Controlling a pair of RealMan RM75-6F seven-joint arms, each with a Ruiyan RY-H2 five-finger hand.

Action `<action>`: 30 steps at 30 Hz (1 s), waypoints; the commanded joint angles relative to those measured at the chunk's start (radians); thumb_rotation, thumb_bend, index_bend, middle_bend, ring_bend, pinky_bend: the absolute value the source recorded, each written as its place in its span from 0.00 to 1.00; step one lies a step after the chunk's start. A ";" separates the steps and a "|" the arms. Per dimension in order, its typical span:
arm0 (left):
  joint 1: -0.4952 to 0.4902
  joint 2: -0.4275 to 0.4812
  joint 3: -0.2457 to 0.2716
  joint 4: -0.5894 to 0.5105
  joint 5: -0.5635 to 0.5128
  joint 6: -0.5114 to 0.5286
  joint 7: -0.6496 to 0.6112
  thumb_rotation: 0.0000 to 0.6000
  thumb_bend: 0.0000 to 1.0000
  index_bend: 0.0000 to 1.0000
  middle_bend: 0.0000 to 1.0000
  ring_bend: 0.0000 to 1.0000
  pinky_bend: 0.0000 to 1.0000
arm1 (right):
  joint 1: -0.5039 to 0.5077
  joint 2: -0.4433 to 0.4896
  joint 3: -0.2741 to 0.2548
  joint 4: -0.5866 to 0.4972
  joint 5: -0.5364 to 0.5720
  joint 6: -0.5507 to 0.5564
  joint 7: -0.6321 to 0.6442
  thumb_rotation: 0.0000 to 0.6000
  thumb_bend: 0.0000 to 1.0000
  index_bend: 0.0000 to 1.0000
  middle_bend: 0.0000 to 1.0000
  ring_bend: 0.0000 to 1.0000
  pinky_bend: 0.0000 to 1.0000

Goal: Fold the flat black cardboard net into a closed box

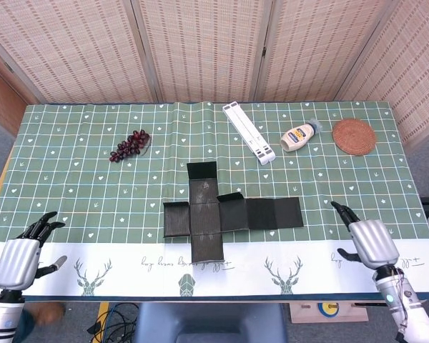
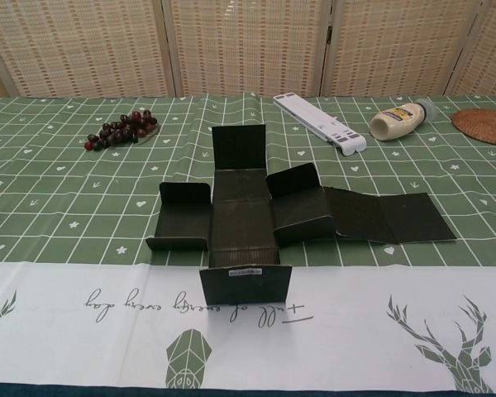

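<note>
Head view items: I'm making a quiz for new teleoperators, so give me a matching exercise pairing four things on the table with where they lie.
Things:
1. grapes
2. woven coaster
3. black cardboard net
4. squeeze bottle

Places:
A. far right corner of the table
B. middle of the table, unfolded
C. far left part, on the green cloth
D. lying on its side, just left of the coaster

Pairs: 1-C, 2-A, 3-B, 4-D
</note>
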 commanded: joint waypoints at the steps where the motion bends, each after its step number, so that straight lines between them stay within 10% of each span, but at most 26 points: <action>1: 0.002 0.000 0.001 0.004 -0.002 0.001 -0.005 1.00 0.11 0.29 0.18 0.26 0.52 | 0.082 -0.025 0.022 -0.063 0.136 -0.121 -0.107 1.00 0.12 0.00 0.12 0.73 0.95; 30: 0.002 -0.006 0.007 0.048 -0.009 -0.016 -0.051 1.00 0.11 0.29 0.18 0.26 0.52 | 0.616 -0.374 0.073 0.190 0.888 -0.336 -0.458 1.00 0.16 0.00 0.09 0.74 0.95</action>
